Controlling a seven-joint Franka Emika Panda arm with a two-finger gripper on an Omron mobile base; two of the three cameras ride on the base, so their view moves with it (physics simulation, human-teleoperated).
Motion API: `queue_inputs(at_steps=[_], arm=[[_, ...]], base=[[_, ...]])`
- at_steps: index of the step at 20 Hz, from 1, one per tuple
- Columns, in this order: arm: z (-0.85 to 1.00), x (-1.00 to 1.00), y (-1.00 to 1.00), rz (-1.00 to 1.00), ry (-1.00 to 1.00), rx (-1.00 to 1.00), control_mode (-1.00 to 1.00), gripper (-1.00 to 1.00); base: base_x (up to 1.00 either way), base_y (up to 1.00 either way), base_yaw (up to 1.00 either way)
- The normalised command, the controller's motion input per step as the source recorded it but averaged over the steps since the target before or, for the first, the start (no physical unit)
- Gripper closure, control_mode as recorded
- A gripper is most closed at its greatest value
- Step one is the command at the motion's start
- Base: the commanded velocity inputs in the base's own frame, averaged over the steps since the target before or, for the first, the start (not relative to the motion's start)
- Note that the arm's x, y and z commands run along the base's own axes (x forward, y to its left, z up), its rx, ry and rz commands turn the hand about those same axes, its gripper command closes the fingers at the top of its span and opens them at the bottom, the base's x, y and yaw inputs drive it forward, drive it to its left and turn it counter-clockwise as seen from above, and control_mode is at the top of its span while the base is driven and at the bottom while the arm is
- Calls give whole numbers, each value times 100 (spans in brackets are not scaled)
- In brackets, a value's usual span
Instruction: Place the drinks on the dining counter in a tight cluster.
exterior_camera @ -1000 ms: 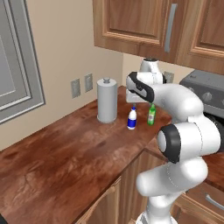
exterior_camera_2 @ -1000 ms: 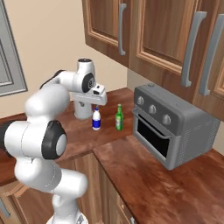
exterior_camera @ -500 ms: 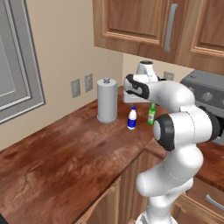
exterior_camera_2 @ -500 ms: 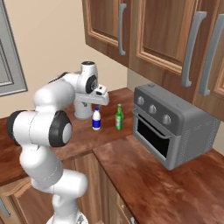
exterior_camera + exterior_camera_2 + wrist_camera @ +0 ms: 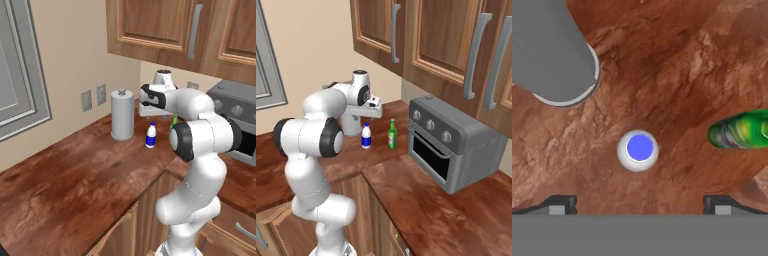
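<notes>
Left base view: a long reddish-brown bench (image 5: pixel 75 180) runs along the wall under wooden cupboards (image 5: pixel 170 25), and it turns a corner toward a grey toaster oven (image 5: pixel 456 145) that sits at about 3 o'clock from the bottles in the right base view. The white arm reaches up and over from the near edge, its hand hanging directly above the bottles.

Next in size, a grey paper-towel roll (image 5: pixel 122 115) stands upright near the wall. In the hand view it fills the 10 o'clock corner (image 5: pixel 552 50), seen from above.

The white bottle with blue label (image 5: pixel 151 136) stands upright on the bench just beside the roll, toward 3 o'clock of it in the left base view. Looking down from the hand, its blue cap (image 5: pixel 639 148) sits close to the middle of the frame, apart from the roll and apart from everything else.

The slim green bottle (image 5: pixel 391 134) stands upright near the white one, at 3 o'clock from it in the right base view; in the hand view it lies at 3 o'clock (image 5: pixel 739 131), blurred and foreshortened.

The claw (image 5: pixel 640 207) hovers over the white bottle with its two dark fingertips (image 5: pixel 559 204) spread wide apart, touching nothing, the cap lying between them and a little toward 12 o'clock.
</notes>
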Motion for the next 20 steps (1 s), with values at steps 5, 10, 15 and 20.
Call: queue_inputs(at_steps=[5,10,15,20], arm=[[-16,29,0,5,0,0,-100,-100],[-21,16,0,5,0,0,-100,-100],[-9,0,0,3,0,0,-100,-100],[-15,0,0,3,3,0,-100,-100]], base=[[0,0,0],[0,0,0],[0,0,0],[0,0,0]])
